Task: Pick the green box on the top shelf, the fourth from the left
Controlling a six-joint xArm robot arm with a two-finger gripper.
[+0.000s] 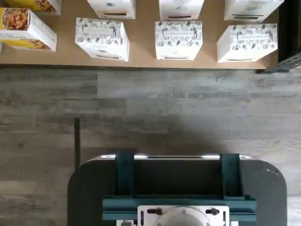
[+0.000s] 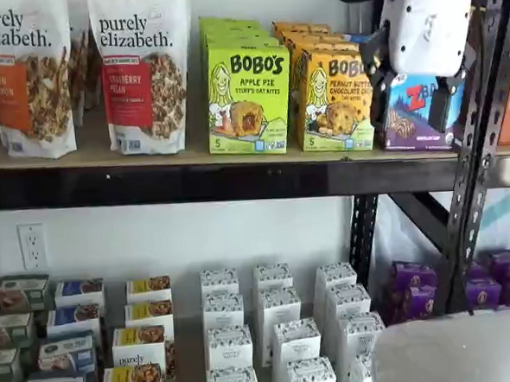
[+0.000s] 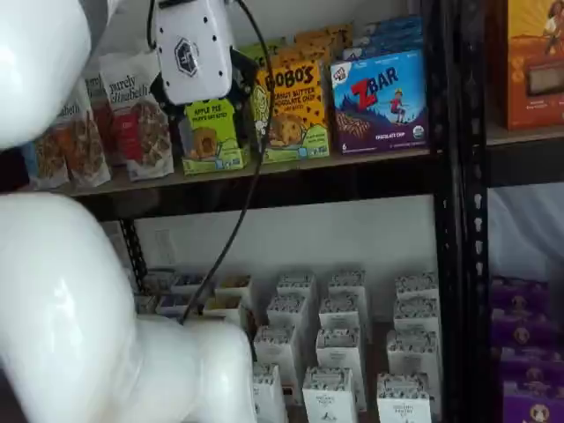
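Granola bags (image 2: pixel 144 72) stand at the left of the top shelf (image 2: pixel 194 182). Just right of them is the green box (image 2: pixel 248 98), upright at the front edge, more green boxes behind it. Just off its right side is the orange box (image 2: pixel 336 99), then the blue box (image 2: pixel 415 112). The hand (image 2: pixel 408 78) hangs in front of the blue box, well clear of the green one, fingers spread wide and holding nothing. Small white boxes (image 2: pixel 277 337) fill the level below.
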